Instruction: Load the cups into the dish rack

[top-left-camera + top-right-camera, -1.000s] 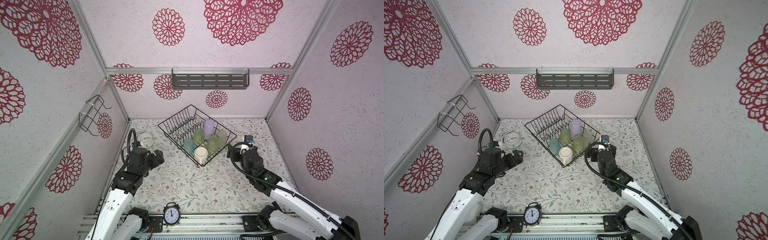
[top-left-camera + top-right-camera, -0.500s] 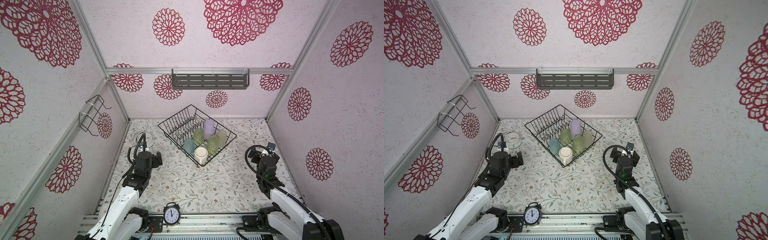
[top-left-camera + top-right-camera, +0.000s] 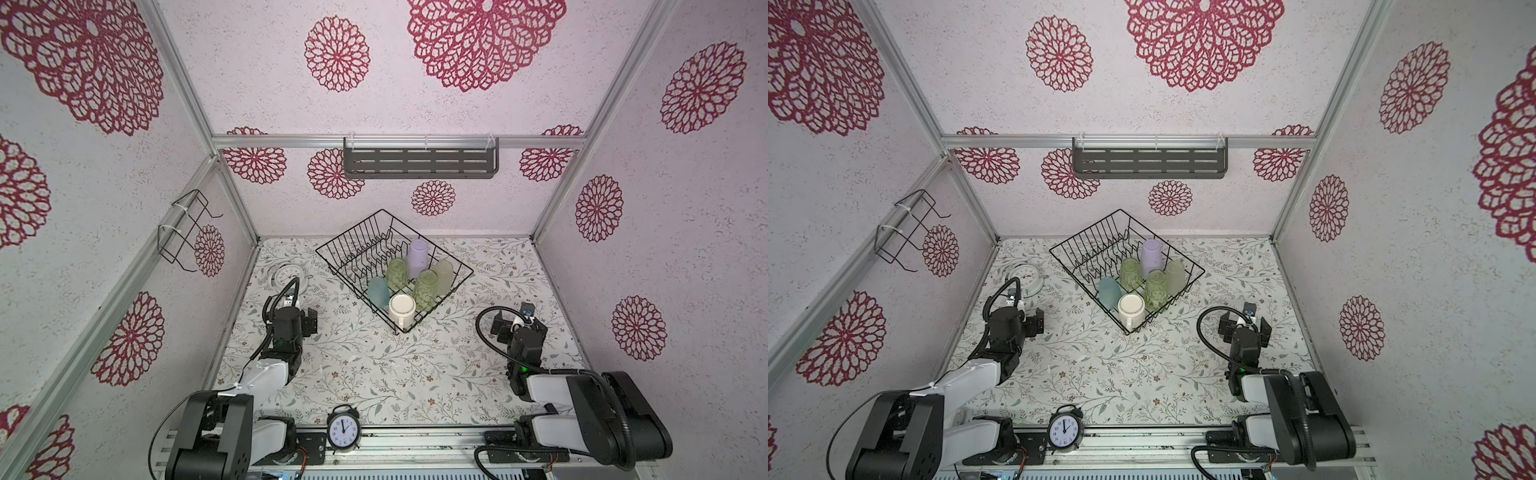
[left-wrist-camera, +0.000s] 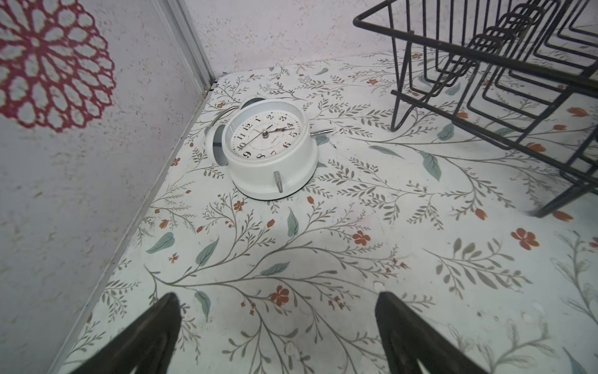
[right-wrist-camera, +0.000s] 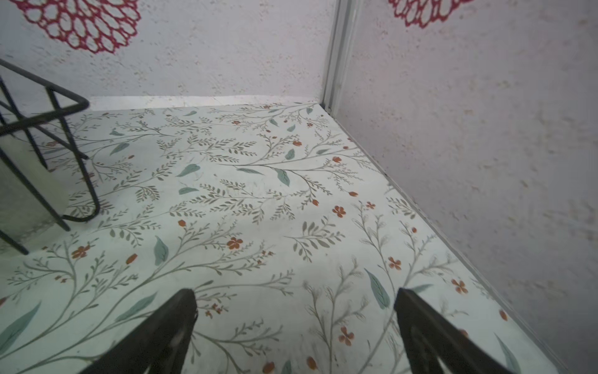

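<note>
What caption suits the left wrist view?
Open left end effector over floral tabletop, white alarm clock lying face-up ahead, dish rack corner nearby.

Both top views hang high at the booth's front and look down and toward the back wall, far enough off to hold the whole desk (image 3: 374, 365) (image 3: 1121, 365), the rack (image 3: 349, 230) (image 3: 1084, 231) and both arms. They share nearly everything, shifted slightly sideways.

The left wrist view sits low and close over the desk. It looks past the left fingers (image 4: 152, 330) to the white clock (image 4: 268, 155) in a far corner, with a rack corner (image 4: 359, 22) beside it.

The right wrist view, equally low, looks past the right fingers (image 5: 168, 327) into the opposite far corner and catches another rack corner (image 5: 77, 103).
</note>
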`<control>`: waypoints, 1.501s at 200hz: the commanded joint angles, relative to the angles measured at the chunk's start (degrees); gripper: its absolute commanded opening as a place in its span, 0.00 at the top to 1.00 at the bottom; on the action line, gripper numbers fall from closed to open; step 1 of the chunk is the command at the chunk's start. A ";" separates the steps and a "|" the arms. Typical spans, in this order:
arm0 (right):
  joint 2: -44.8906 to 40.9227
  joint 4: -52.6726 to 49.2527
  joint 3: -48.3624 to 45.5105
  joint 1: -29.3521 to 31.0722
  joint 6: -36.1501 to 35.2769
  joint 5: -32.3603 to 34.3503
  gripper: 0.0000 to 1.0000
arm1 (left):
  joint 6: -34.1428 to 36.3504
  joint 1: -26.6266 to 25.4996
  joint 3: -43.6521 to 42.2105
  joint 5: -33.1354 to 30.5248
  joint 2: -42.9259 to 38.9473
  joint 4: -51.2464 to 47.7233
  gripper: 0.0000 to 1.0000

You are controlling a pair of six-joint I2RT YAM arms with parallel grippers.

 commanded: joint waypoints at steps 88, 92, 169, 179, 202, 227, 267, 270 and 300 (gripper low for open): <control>10.03 7.93 5.33 -4.27 -1.26 -10.20 0.01 | -4.17 7.82 -0.14 9.50 9.58 24.51 0.03; 10.11 8.01 5.41 -4.26 -1.26 -10.24 0.01 | -4.21 8.07 -0.43 9.36 10.59 26.12 0.03; 10.14 8.09 5.42 -4.41 -1.26 -10.46 0.01 | -5.22 10.62 1.08 14.22 16.35 28.98 0.03; 10.10 8.09 5.41 -4.35 -1.26 -10.39 0.01 | -5.10 10.96 1.66 15.92 16.38 28.00 0.03; 10.13 8.09 5.36 -4.35 -1.27 -10.37 0.01 | -4.85 11.29 2.12 17.72 16.39 27.01 0.03; 10.18 8.11 5.42 -4.42 -1.26 -10.42 0.01 | -4.78 11.31 1.97 18.48 16.48 27.36 0.03; 10.18 8.01 5.37 -4.35 -1.30 -10.42 0.01 | -5.66 11.39 2.15 17.17 16.39 27.02 0.03; 10.18 8.00 5.48 -4.40 -1.26 -10.45 0.01 | -5.70 11.40 2.09 17.08 16.39 27.05 0.03; 10.18 8.00 5.46 -4.35 -1.26 -10.38 0.01 | -5.90 11.40 1.99 16.67 16.48 27.15 0.03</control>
